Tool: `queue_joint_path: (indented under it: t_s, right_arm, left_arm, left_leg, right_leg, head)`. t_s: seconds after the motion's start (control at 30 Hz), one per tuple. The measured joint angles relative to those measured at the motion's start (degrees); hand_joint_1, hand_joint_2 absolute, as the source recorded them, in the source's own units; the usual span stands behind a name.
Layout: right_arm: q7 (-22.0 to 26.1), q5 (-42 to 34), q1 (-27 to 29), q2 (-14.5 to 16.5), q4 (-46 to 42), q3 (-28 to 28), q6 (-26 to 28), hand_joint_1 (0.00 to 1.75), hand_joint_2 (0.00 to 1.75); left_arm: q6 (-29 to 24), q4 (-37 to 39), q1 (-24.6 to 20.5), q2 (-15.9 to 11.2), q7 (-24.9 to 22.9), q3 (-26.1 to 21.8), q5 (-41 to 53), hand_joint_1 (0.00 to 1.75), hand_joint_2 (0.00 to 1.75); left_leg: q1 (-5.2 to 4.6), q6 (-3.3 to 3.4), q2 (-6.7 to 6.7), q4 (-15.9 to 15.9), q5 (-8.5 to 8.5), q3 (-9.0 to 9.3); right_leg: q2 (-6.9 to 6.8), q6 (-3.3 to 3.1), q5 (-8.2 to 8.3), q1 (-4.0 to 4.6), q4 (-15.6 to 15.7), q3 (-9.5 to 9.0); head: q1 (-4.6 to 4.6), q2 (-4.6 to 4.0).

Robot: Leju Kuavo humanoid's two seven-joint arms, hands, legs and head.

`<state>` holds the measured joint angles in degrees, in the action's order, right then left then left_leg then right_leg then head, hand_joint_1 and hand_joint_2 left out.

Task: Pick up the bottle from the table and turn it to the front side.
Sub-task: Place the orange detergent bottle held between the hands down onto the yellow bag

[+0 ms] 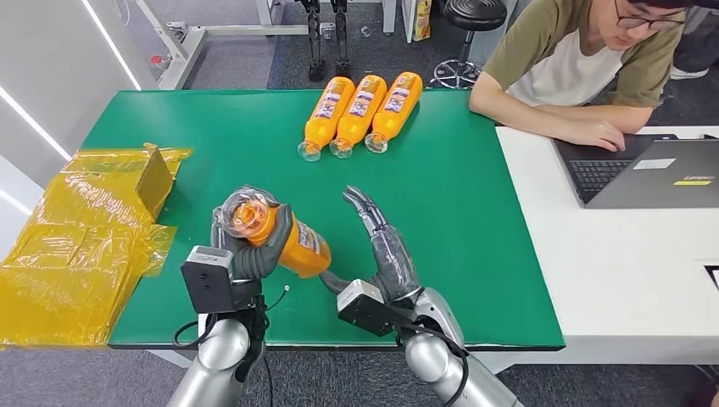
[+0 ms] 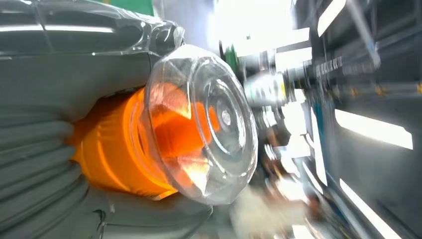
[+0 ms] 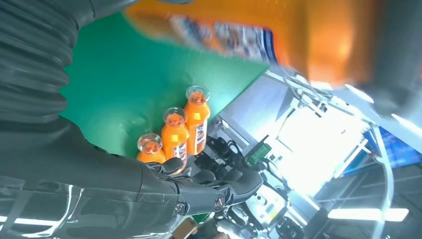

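Note:
My left hand (image 1: 246,246) grips an orange bottle (image 1: 292,242) near its neck and holds it above the green table mat (image 1: 475,212); its clear cap (image 1: 246,214) points up toward the camera. The left wrist view has that clear cap (image 2: 209,119) and orange neck (image 2: 114,149) close up, wrapped by my fingers (image 2: 45,164). My right hand (image 1: 381,246) is open just right of the bottle, fingers stretched forward, apart from it. From the right wrist, the held bottle's label (image 3: 224,37) passes overhead and the open fingers (image 3: 209,189) reach out.
Three more orange bottles (image 1: 360,110) lie side by side at the mat's far edge, also seen as the row of bottles (image 3: 174,134). Crumpled yellow wrapping (image 1: 76,237) covers the left end. A person (image 1: 576,68) sits at a laptop (image 1: 653,170) on the white table, right.

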<state>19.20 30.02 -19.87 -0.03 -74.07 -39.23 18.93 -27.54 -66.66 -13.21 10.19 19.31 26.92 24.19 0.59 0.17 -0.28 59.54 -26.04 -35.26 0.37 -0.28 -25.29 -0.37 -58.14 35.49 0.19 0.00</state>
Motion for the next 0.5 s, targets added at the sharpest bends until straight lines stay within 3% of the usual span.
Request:
queue_joint_path:
  t_s: [0.07,0.13,0.33,0.5]
  right_arm:
    - [0.33,-0.88,0.43,0.07,-0.66,0.00,0.74,0.00,1.75]
    - [0.90,-1.91,0.90,0.10,-1.32,0.00,1.64,0.00,1.75]
    - [3.52,-6.06,3.32,0.10,-4.09,0.14,4.63,0.00,1.75]
    - [3.98,-7.72,5.80,0.01,-6.49,0.20,5.47,0.00,1.75]
  left_arm:
    - [-6.87,-0.94,1.22,-0.78,-5.11,-1.44,12.43,1.75,1.75]
    - [-9.29,-2.56,2.56,-1.68,-9.35,-3.42,23.67,1.75,1.75]
    - [-3.46,-5.07,4.80,-6.04,-18.27,-9.28,43.64,1.75,1.75]
    - [-0.61,-4.52,5.17,-12.96,-21.09,-12.63,53.92,1.75,1.75]
  left_leg:
    - [0.00,-0.01,0.05,0.00,-0.01,0.01]
    - [0.01,-0.01,0.03,-0.01,-0.01,0.01]
    - [0.02,-0.03,0.06,-0.04,-0.02,0.02]
    - [0.04,-0.04,0.07,-0.06,-0.02,0.03]
  right_leg:
    - [0.08,0.00,0.00,0.00,0.00,0.02]
    - [0.05,0.01,-0.02,0.01,0.00,0.03]
    - [0.05,0.00,-0.05,0.01,0.00,0.03]
    - [0.07,-0.03,-0.07,0.03,-0.03,0.04]
  head:
    - [-0.01,0.00]
    - [0.00,0.00]
    - [0.01,0.00]
    - [0.00,0.00]
